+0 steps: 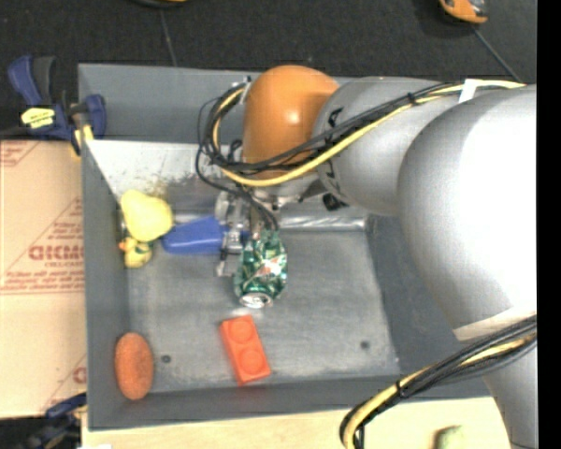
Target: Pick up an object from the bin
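Green can (pixel 263 269) lies mid-bin, hand (pixel 234 239) at its upper end; open or closed, cannot tell

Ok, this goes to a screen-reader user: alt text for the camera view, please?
A robot arm's gripper is down in the middle of a grey metal bin, between a green can lying on its side and a blue object. A yellow toy lies by the left wall; an orange oval and an orange-red toy brick lie near the bottom edge.

Bin (pixel 355 279) holds green can (pixel 263 267), orange brick (pixel 244 349), orange oval (pixel 134 365), blue piece (pixel 192 238), yellow duck (pixel 145 223).
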